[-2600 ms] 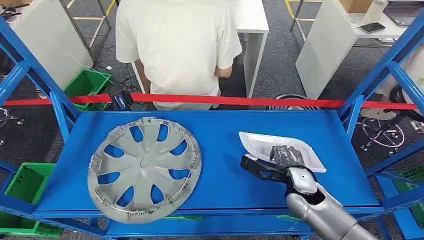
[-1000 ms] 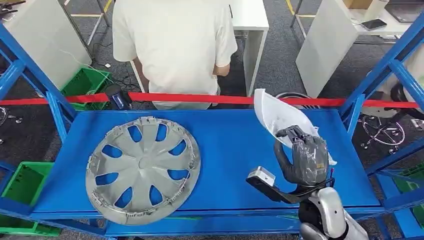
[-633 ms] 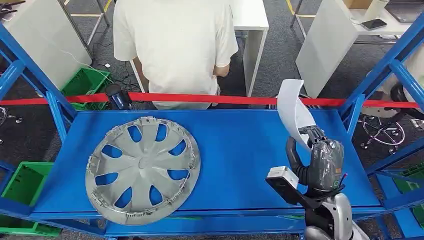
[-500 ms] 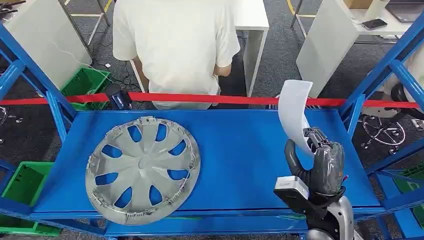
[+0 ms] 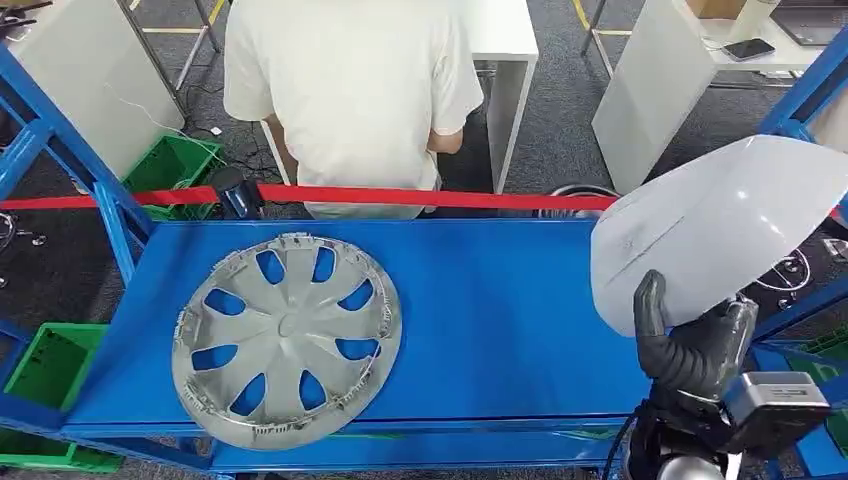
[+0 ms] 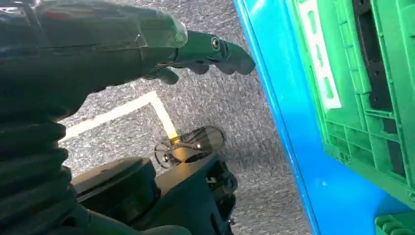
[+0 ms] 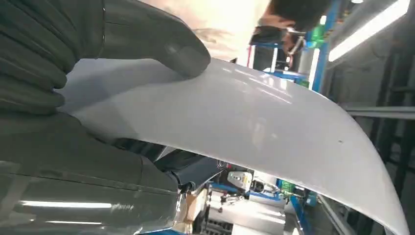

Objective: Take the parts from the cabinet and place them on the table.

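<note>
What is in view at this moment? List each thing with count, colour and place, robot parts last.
Hubcap: one, silver-grey, lying flat on the shelf's left half.
White part: one, white curved panel, lifted off the shelf at the right, held by the right hand.
Cabinet shelf: one, blue, with blue frame posts at both sides.
Red tape: one strip, red, across the far edge of the shelf.
Green crates: several, green, on the floor left of the cabinet.
Person: one, pale shirt, back turned, beyond the tape.
Right hand: dark, grips the white part.
Left hand: dark, hanging over grey floor, holding nothing.
</note>
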